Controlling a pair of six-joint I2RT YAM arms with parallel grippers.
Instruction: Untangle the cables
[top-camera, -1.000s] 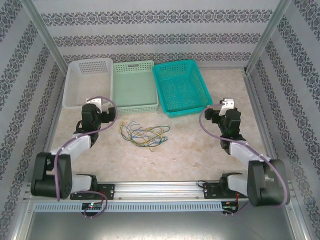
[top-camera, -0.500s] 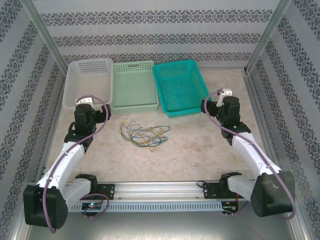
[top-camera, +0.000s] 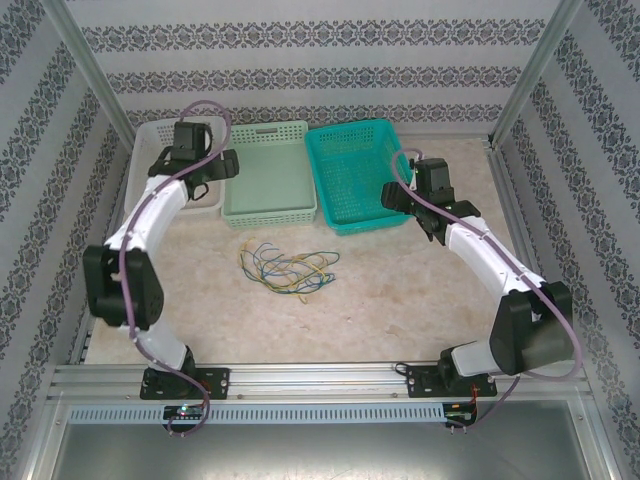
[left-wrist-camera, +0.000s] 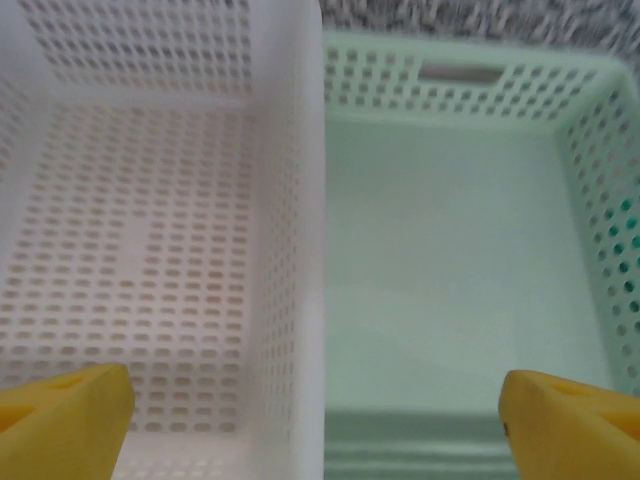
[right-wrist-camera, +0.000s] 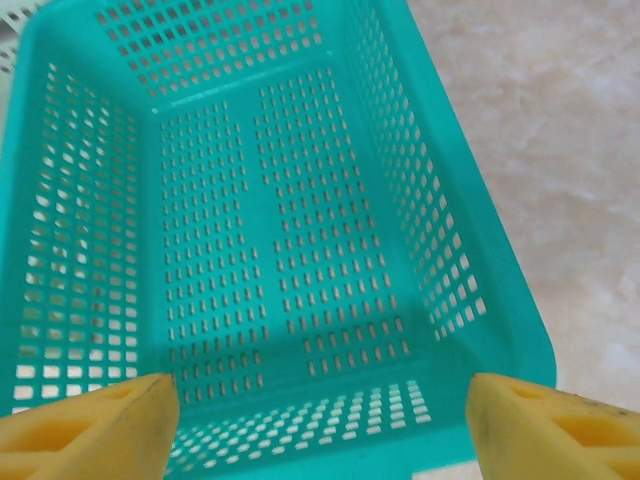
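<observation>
- The cables (top-camera: 287, 268), thin yellow, green and blue strands, are lying in one loose knot on the bench (top-camera: 400, 290), just in front of the pale green basket (top-camera: 266, 128) and between your two arms.
- Your left pincer (left-wrist-camera: 320, 425) is hanging above the shared wall of the white basket (left-wrist-camera: 150, 250) and the pale green one. Its yellow fingertips (left-wrist-camera: 62, 418) are standing wide apart with nothing between them.
- Your right pincer (right-wrist-camera: 320, 415) is hanging over the near end of the teal basket (right-wrist-camera: 490, 300), its fingertips likewise spread and gripping nothing.
- Judged from this layout, you are in the reach-in step: no strand is being held, and both pincers are sitting well apart from the knot, toward the far side of the bench.
- The next move is asking you to shift the baskets to the right, leaving the knot untouched for now.
- When you come to the knot, one pincer is probably best used to pin the remaining strands, so that the pull separates one cable without dragging the whole bundle.
</observation>
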